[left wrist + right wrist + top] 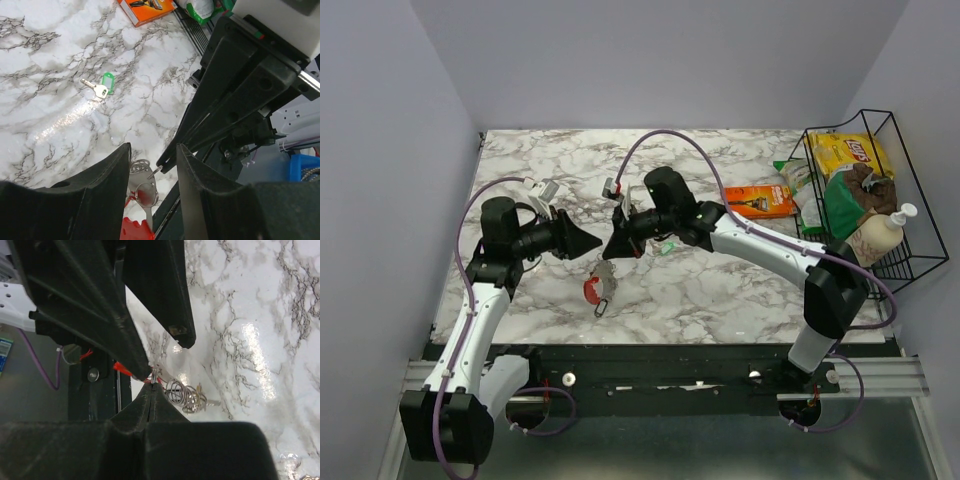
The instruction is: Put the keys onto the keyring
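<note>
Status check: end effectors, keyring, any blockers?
Right end effector shut on thin metal keyring. Left end effector open, close by. Red plastic piece on ring; green plastic-headed key loose on marble table. No obstruction seen.

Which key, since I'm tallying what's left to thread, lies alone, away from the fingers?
The green-headed key: it lies by itself with nothing near it, while the red plastic piece hangs on the keyring.
</note>
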{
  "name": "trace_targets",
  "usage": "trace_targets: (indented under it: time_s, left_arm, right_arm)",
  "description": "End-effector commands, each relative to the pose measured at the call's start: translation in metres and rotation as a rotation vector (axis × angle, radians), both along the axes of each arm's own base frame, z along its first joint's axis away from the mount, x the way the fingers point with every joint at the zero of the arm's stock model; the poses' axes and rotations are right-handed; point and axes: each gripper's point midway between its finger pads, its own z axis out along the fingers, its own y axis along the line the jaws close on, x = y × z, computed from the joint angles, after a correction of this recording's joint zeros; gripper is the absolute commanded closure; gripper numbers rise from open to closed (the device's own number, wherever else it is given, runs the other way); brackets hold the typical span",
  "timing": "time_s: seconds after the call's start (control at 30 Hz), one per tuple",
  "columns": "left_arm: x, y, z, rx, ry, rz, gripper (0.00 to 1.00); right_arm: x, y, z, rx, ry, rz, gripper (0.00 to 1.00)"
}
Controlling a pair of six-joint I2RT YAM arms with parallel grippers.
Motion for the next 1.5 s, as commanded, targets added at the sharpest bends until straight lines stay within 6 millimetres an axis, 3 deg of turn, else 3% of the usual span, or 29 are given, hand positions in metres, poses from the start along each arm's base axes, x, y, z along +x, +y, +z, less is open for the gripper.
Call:
trace_targets:
  time_s: [0.0,0.77,1.47]
  left_arm:
    - [-0.003,-0.002,0.002,0.005,-0.034,-0.020,0.53]
    - [-0.026,-0.010,0.011,-0.010,-0.108,-0.144,0.55]
    - [-0.040,-0.028,0.008,-0.026,-0.099,-0.244,0.58]
  right_arm:
    - [-0.006,-0.006,0.017,0.050,-0.024,0.039,0.99]
    - [-0.021,-0.022,0.050,0.153,0.007,0.162,0.99]
    - [-0.022,-0.024,0.059,0.169,0.019,0.172,0.99]
